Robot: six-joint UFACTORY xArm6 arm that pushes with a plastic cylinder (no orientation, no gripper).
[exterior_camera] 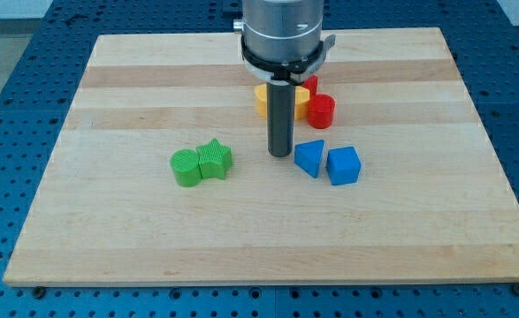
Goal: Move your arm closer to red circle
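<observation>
The red circle (321, 110) is a short red cylinder on the wooden board (153, 79), right of centre near the view's top. My tip (280, 155) rests on the board below and to the left of it, about a block's width away. The rod partly hides a yellow block (262, 99) and another red block (310, 84) that sit just left of and above the red circle.
A blue triangular block (309, 157) and a blue cube (344, 165) lie just right of my tip. A green circle (186, 167) and a green star (214, 159) touch each other to the left of my tip.
</observation>
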